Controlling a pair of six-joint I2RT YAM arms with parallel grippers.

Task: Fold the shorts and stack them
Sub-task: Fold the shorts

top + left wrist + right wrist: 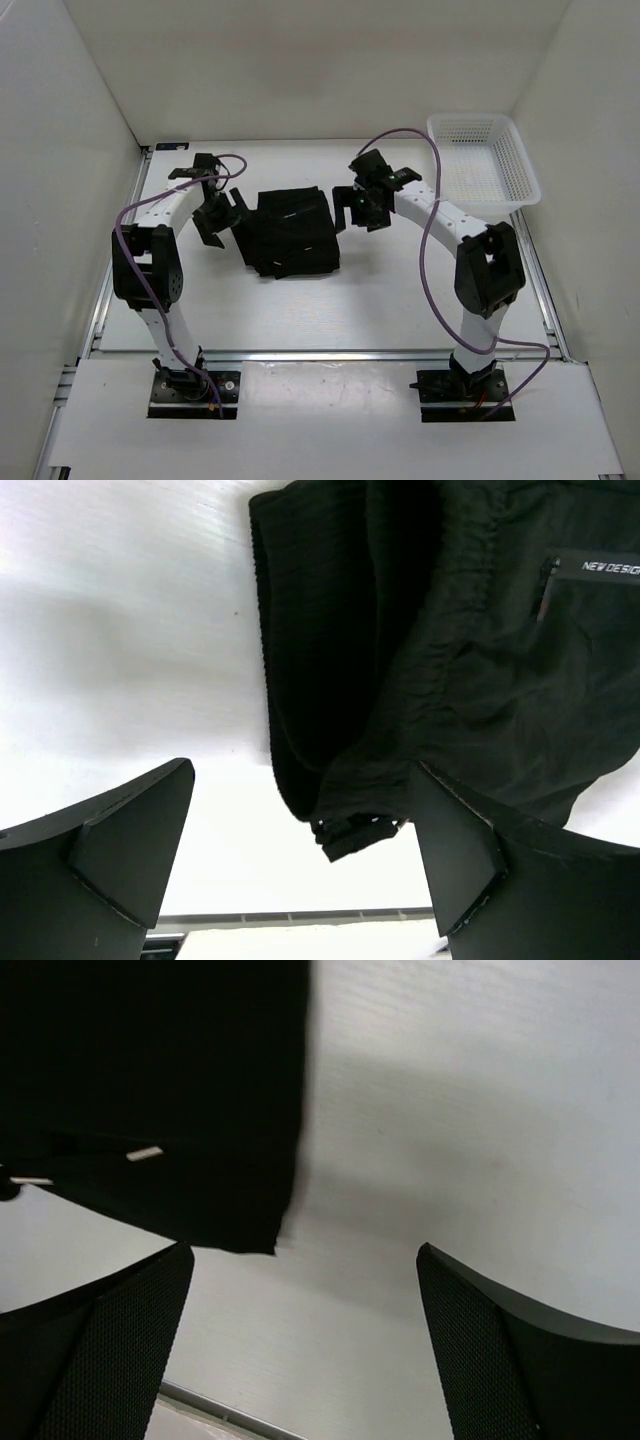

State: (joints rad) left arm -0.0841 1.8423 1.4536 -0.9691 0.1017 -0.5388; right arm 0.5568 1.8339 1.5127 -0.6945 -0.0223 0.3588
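The black shorts [292, 232] lie folded into a rough square in the middle of the white table. They also show in the left wrist view [450, 640], with a white "NEW DESIGN" label, and in the right wrist view [150, 1100]. My left gripper [222, 218] hangs just left of the shorts, open and empty; in its own view [305, 865] the jaws stand wide apart. My right gripper [362, 208] hangs just right of the shorts, open and empty, with bare table between its jaws [305, 1350].
A white perforated basket [484, 158] stands at the back right corner of the table. White walls close in the left, back and right sides. A metal rail [320, 355] runs along the table's near edge.
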